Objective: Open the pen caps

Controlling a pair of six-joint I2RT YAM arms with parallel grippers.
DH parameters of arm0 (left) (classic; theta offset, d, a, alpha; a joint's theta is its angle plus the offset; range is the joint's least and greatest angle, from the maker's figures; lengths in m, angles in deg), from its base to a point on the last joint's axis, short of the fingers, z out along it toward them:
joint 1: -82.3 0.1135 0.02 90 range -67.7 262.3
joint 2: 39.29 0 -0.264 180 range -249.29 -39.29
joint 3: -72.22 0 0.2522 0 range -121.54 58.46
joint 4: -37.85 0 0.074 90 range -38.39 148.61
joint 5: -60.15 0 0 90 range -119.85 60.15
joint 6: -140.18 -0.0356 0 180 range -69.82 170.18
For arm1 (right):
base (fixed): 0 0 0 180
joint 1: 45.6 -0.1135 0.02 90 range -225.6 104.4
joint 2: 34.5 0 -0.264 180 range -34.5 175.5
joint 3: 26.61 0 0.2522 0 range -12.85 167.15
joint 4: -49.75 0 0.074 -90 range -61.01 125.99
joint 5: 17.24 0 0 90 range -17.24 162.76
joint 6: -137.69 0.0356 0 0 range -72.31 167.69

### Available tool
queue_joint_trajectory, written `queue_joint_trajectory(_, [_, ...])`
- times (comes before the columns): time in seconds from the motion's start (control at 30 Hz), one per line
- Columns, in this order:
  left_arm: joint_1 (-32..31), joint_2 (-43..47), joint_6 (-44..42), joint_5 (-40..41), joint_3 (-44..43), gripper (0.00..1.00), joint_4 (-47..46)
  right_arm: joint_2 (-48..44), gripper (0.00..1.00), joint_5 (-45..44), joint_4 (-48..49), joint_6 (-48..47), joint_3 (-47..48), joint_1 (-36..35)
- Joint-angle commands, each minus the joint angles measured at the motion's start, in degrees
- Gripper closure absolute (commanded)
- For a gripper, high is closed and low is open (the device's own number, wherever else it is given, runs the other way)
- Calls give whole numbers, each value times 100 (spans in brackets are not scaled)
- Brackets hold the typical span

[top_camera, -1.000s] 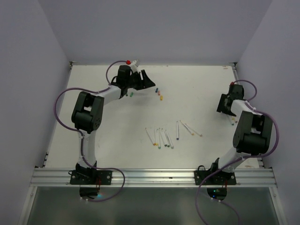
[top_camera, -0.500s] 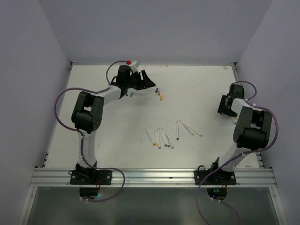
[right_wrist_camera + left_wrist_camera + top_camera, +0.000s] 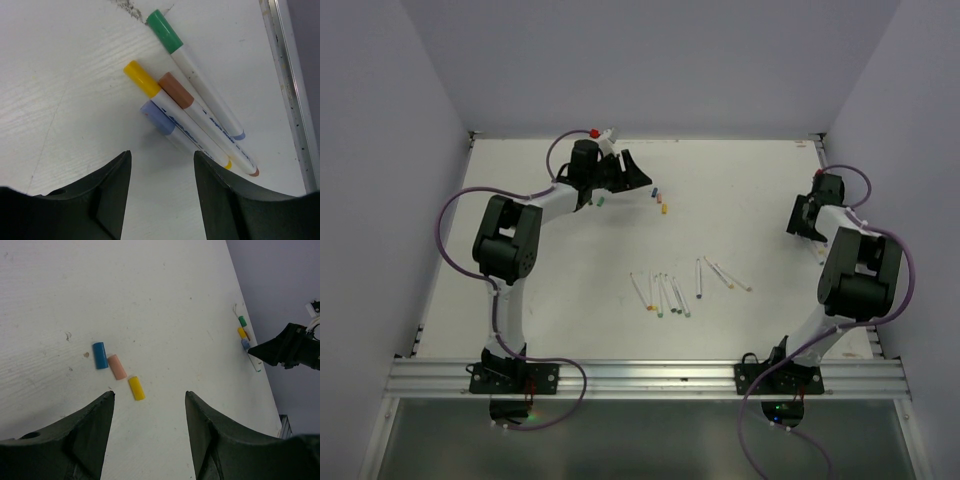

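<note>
Though ungripped, pens (image 3: 200, 116) beyond right tool (image 3: 161, 156)

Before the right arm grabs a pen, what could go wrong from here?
The four capped pens lie touching in front of the open right gripper, so closing may catch two. They sit near the table's edge rail; a nudge could roll one against it. The left gripper hovers by three loose caps and could scatter them.

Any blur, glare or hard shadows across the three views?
Top view: even light, no glare, pens tiny but sharp. Left wrist: caps sharp, left gripper dark with little detail. Right wrist: capped pens crisp with faint shadows, right gripper equally dark.
</note>
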Motion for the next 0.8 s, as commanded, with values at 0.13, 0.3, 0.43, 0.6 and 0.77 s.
queue_joint_trajectory(0.13, [24, 185, 8, -147, 23, 38, -276, 422, 44, -153, 39, -107, 295, 20])
queue_joint_trajectory(0.3, [15, 203, -1, -165, 49, 38, -268, 511, 44, -153, -93, -133, 391, 20])
queue_joint_trajectory(0.43, [15, 211, 7, -165, 58, 38, -285, 554, 48, -5, -295, -151, 400, 29])
queue_joint_trajectory(0.6, [15, 247, 51, -183, 93, 38, -329, 511, 58, 259, -498, -54, 251, 20])
queue_joint_trajectory(0.77, [6, 308, 130, -226, 198, 38, -434, 396, 81, 909, -410, 43, 57, -58])
